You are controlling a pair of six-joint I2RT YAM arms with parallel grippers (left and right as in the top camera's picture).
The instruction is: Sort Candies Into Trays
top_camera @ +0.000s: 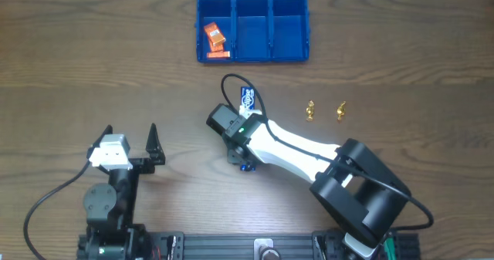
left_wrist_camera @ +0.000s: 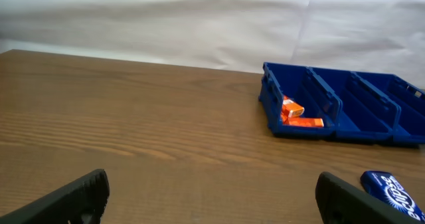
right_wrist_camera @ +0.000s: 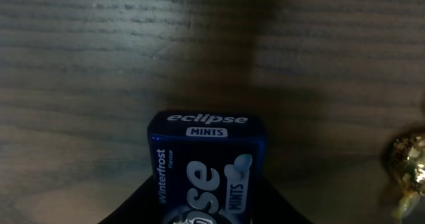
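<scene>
A blue tray (top_camera: pixel 252 58) with three compartments stands at the far middle of the table; orange candies (top_camera: pixel 214 36) lie in its left compartment. My right arm reaches across to the middle, and its gripper (top_camera: pixel 245 113) is shut on a dark blue mint box (top_camera: pixel 248 98) that points toward the tray. In the right wrist view the mint box (right_wrist_camera: pixel 207 164) sits between the dark fingers, just above the wood. Two gold-wrapped candies (top_camera: pixel 310 110) (top_camera: pixel 340 110) lie to the right of it. My left gripper (top_camera: pixel 131 135) is open near the front left, holding nothing.
The left wrist view shows the tray (left_wrist_camera: pixel 345 127) with its orange candies (left_wrist_camera: pixel 295 114) ahead to the right, and the mint box (left_wrist_camera: pixel 392 191) nearer. A gold candy (right_wrist_camera: pixel 406 161) lies close beside the right gripper. Bare wood stretches across the left half.
</scene>
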